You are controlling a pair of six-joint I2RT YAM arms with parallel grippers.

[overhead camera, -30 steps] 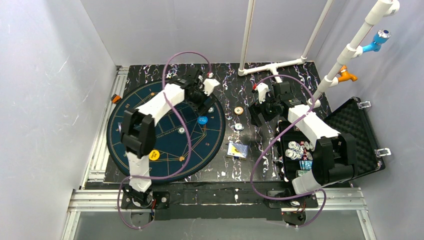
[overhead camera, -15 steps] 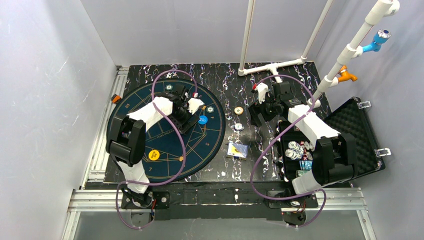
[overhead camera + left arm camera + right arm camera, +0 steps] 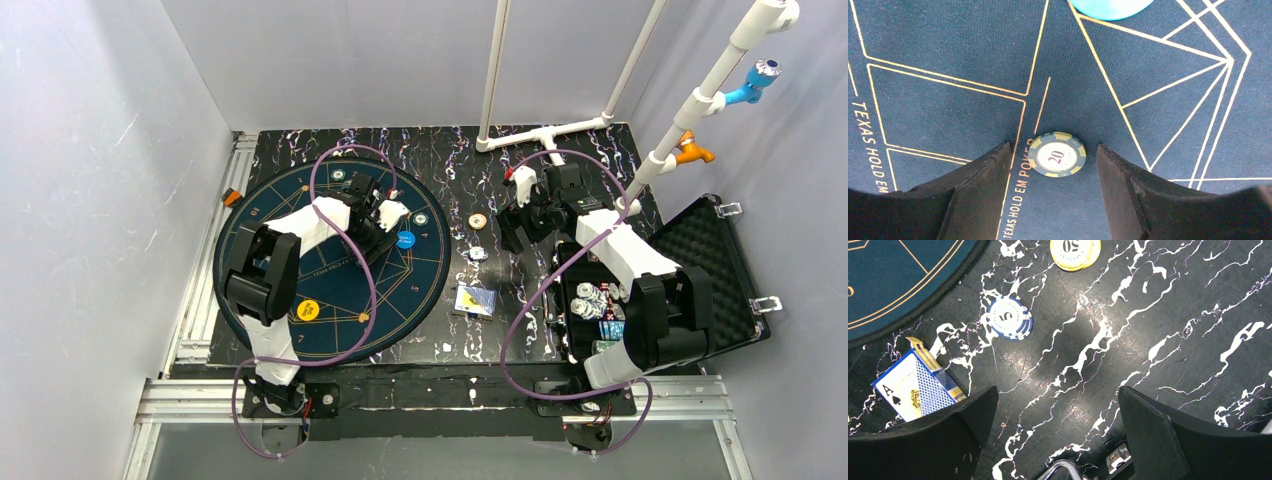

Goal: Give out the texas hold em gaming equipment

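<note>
The black foam-lined plastic case (image 3: 715, 262) lies open at the right end of the black white-veined table (image 3: 450, 150), and its lid shows bare ridged foam. The base half holds a cluster of white-and-blue striped round poker chips (image 3: 590, 298). Nearer the arm bases it also holds pale-blue patterned cards (image 3: 612, 328). The right arm covers part of the base, so neither can be counted.

The big round dark-blue felt mat with gold lines (image 3: 270, 190) carries five pieces:
- one round blue button disc (image 3: 405, 240);
- one round yellow button disc (image 3: 308, 310);
- one small striped chip near the far rim (image 3: 338, 173);
- one small striped chip by the right rim (image 3: 421, 217);
- one dark round chip with pale-green edge stripes marked 20 (image 3: 1057, 154), which lies flat beside the gold lettering and shows only in the left wrist view.

On the bare table between mat and case are three items. One is a yellow round chip marked 50 (image 3: 1075, 252) and one is a blue-and-white round chip marked 5 (image 3: 1009, 317). Each may be a stack of two, though that is hard to tell. The third is a blue cardboard pack of playing cards showing an ace of spades (image 3: 915, 387), just off the mat's rim.

The left gripper (image 3: 1053, 146) is low over the mat with its jaws released. They straddle the chip marked 20 with a gap on both sides, so nothing is grasped. The right gripper (image 3: 1058, 390) hangs over bare table, spread wide and empty, with the chip marked 5 ahead of it.
</note>
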